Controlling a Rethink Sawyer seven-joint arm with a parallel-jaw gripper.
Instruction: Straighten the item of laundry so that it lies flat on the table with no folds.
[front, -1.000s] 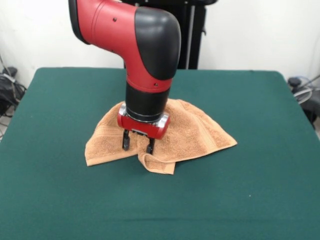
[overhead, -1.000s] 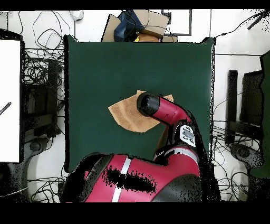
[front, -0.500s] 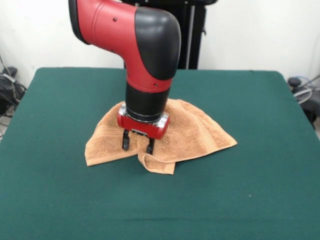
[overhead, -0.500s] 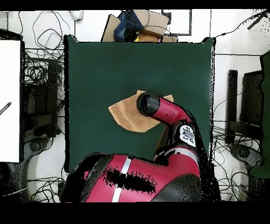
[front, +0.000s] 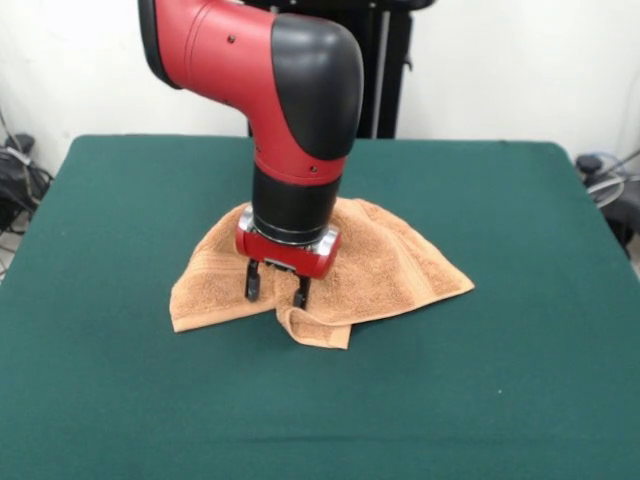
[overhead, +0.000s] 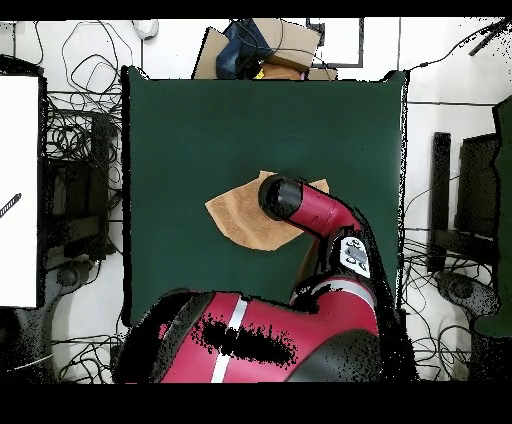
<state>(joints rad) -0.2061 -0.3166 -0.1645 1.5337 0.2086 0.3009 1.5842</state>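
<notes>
The item of laundry (front: 390, 265), an orange-tan terry towel, lies rumpled near the middle of the green table (front: 120, 200), with a folded-over flap at its front edge. In the overhead view the towel (overhead: 238, 215) shows partly under the arm. My gripper (front: 276, 291) points straight down over the towel's front middle. Its two black fingers (front: 252, 284) stand apart, tips at or just above the cloth near the fold. The gripper is open, and the cloth between the tips does not look pinched. From overhead the arm hides the gripper.
Cables and equipment lie off both sides of the table (overhead: 160, 120). A cardboard box (overhead: 262, 50) sits beyond its top edge in the overhead view. A black stand (front: 385, 70) rises behind the table in the front view.
</notes>
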